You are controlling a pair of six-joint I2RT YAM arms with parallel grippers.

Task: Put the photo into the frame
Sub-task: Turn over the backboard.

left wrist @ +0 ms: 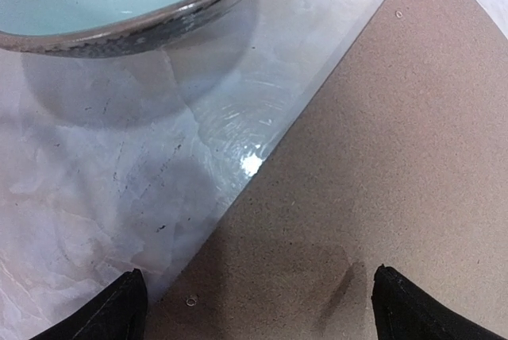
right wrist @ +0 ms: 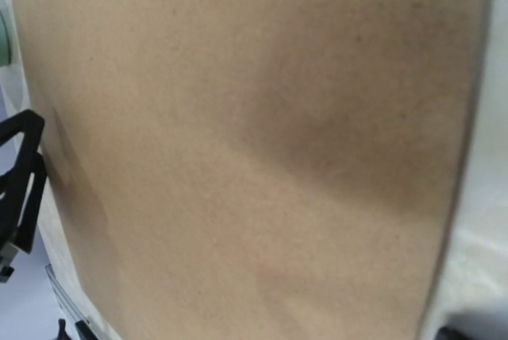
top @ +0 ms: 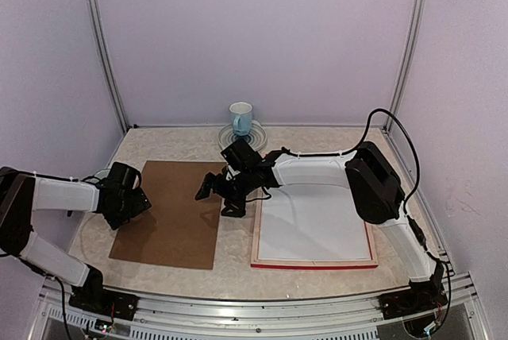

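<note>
The frame point(top: 314, 264) lies flat at the right, its red edge showing along the near side. A white sheet point(top: 313, 221) lies inside it; no printed side shows, so I cannot tell whether it is the photo. My right gripper point(top: 216, 197) hangs open over the right edge of a brown backing board point(top: 171, 213), which fills the right wrist view point(right wrist: 254, 141). My left gripper point(top: 141, 199) stands open at the board's left edge. In the left wrist view its fingertips point(left wrist: 123, 308) straddle the board's edge point(left wrist: 357, 181), holding nothing.
A light blue mug point(top: 240, 117) stands on a plate at the back of the table. A pale blue glass dish point(left wrist: 119, 6) sits just beyond the board near my left gripper. Purple walls enclose the table on three sides.
</note>
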